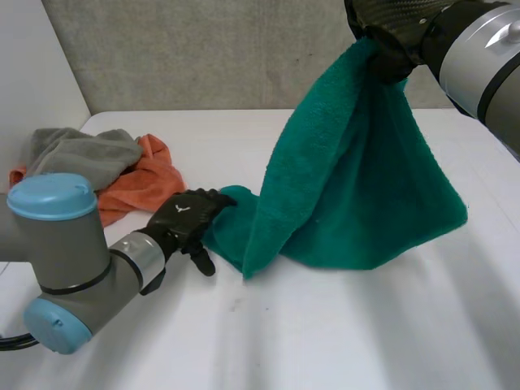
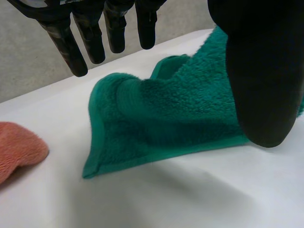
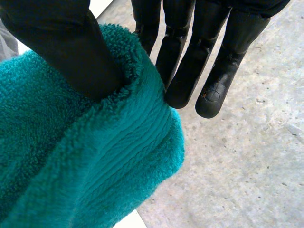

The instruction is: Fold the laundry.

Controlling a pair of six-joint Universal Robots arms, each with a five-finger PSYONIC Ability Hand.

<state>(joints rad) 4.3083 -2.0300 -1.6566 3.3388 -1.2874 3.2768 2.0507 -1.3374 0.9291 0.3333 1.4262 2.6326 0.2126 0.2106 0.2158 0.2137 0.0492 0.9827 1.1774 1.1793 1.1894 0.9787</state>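
Head view: the right hand [image 1: 386, 28] held a green towel [image 1: 349, 187] up by its top, the lower end lying on the table [image 1: 325, 325] at the left hand [image 1: 185, 215]. Left wrist view: that hand's fingers [image 2: 90, 38] were open beside the towel, holding nothing. Right wrist view: the thumb [image 3: 71, 52] pinched the towel against the fingers.

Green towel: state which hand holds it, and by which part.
The right hand pinches the green towel by its top edge, thumb against fingers. The left hand lies open at its lower corner.
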